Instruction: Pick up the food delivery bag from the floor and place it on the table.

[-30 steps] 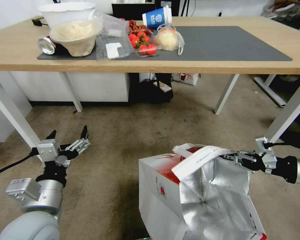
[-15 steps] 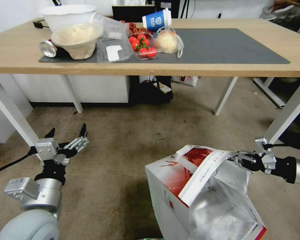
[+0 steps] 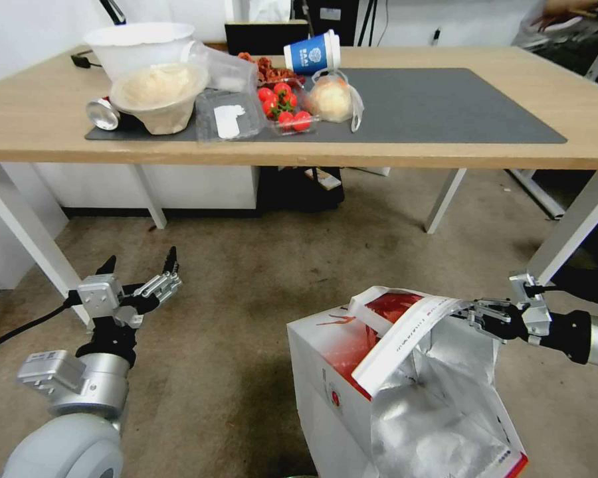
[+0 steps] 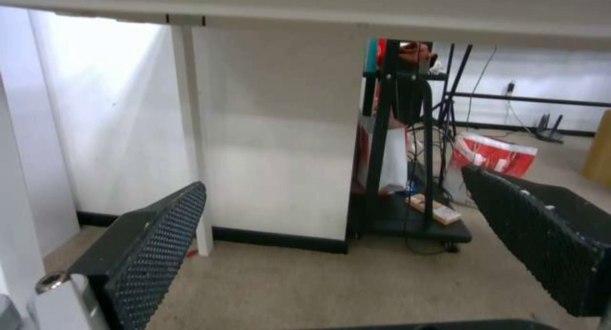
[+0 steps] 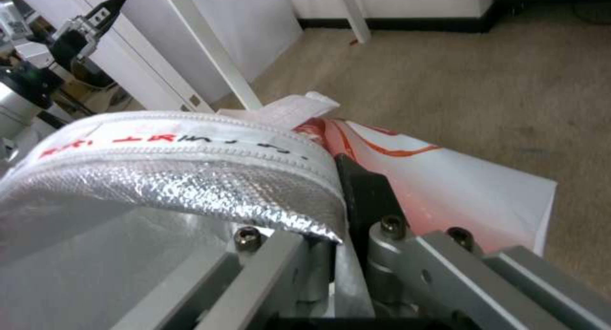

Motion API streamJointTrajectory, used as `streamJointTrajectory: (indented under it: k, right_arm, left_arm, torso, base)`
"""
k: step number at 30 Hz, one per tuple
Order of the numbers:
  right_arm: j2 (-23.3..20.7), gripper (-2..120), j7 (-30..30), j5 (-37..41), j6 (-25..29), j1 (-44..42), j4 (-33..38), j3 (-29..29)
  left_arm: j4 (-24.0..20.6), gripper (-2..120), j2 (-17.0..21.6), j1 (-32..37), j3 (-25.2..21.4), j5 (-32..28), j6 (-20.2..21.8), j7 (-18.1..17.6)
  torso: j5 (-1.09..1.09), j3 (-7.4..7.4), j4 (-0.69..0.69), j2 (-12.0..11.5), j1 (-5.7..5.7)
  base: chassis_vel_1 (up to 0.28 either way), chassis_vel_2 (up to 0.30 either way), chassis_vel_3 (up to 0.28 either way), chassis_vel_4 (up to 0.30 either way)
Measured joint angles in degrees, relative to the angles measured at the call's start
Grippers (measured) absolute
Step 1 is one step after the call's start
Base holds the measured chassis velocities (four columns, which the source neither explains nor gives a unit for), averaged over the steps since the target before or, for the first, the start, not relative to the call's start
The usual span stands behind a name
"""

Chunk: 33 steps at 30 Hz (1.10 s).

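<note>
in the head view the large boxy white paper food delivery bag [image 3: 352,385] with red side panels and silver foil lining hangs tilted just above the dull brownish-grey carpet floor [image 3: 246,312], well below the long light-wood table [image 3: 445,149] with its dark grey mat [image 3: 445,106]. the right gripper [image 3: 468,311] has its fingers clamped on the bag's flat white handle [image 3: 405,332], pulling the mouth open. the left gripper [image 3: 139,267] hovers low on the robot's left with fingers spread wide, holding nothing. in the left wrist view the two black textured pads [image 4: 152,239] stand far apart above the carpet, facing a white table leg [image 4: 191,139]. in the right wrist view the handle's foil-backed strip [image 5: 184,177] is pinched between the metal jaws.
</note>
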Motion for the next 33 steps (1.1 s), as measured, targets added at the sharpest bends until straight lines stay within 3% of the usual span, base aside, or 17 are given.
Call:
streamJointTrajectory:
  k: [33]
  right_arm:
    - [-0.9,0,-0.3,-1.0,0.6,2.4,-1.8,-1.3]
  left_arm:
    - [0.0,100,-0.2,-0.5,-0.4,0.1,-0.3,0.1]
  torso:
    - [0.0,5.84,0.0,7.6,1.76]
  base:
    - [0.0,0.0,0.0,0.0]
